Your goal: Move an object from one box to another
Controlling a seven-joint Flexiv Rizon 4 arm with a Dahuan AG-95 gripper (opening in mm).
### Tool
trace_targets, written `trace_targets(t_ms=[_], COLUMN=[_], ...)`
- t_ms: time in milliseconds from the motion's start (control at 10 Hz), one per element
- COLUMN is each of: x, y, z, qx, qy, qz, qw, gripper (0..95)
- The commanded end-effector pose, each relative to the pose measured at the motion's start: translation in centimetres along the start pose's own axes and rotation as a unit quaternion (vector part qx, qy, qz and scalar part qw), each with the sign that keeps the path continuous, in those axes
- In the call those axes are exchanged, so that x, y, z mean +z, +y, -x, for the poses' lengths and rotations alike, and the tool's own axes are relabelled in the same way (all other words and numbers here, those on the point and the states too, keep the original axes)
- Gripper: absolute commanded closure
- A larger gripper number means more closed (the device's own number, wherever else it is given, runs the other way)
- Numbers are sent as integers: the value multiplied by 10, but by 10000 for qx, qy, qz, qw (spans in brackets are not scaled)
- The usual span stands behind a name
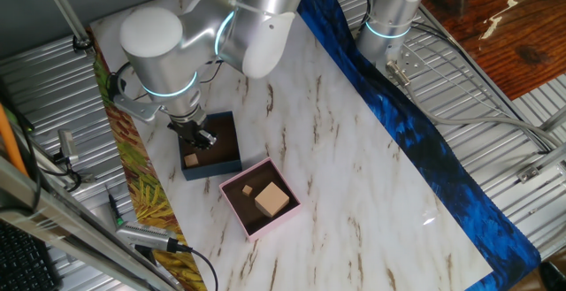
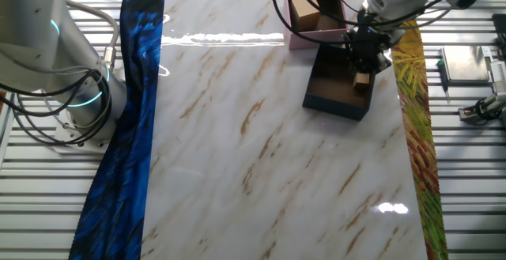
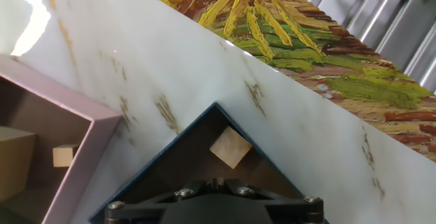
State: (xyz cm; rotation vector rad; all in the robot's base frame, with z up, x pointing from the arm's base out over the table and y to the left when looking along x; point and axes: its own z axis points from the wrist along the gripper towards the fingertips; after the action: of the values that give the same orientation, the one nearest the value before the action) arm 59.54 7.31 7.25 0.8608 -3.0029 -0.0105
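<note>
The dark navy-blue box sits at the marble table's left edge with a small wooden cube on its brown floor. In the hand view this cube lies in the far corner of the navy box. My gripper hangs over the box's inside, just above the cube and apart from it. In the other fixed view the gripper is a dark mass above the cube. Its fingertips are hidden. The pale pink box stands right beside the navy box.
The pink box holds a small cube and a larger wooden block. A yellow-green patterned cloth borders the table beside the navy box. A blue cloth runs along the opposite edge, with a second arm's base beyond it.
</note>
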Motion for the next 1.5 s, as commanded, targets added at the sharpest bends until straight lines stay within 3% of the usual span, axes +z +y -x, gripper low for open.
trace_targets(t_ms=[100, 500, 800, 1000, 1300, 1400, 1500], x=[0, 0, 0, 0, 0, 0, 0], y=[0, 0, 0, 0, 0, 0, 0], z=[0, 0, 0, 0, 0, 0, 0], qx=[-18, 15, 269, 371, 619, 712, 714], qy=[10, 90, 44, 97, -146, -256, -278], qz=[36, 51, 5, -219, -546, -719, -709], qw=[10000, 9999, 9996, 9990, 9965, 9945, 9945], gripper=[950, 950, 950, 950, 950, 950, 950])
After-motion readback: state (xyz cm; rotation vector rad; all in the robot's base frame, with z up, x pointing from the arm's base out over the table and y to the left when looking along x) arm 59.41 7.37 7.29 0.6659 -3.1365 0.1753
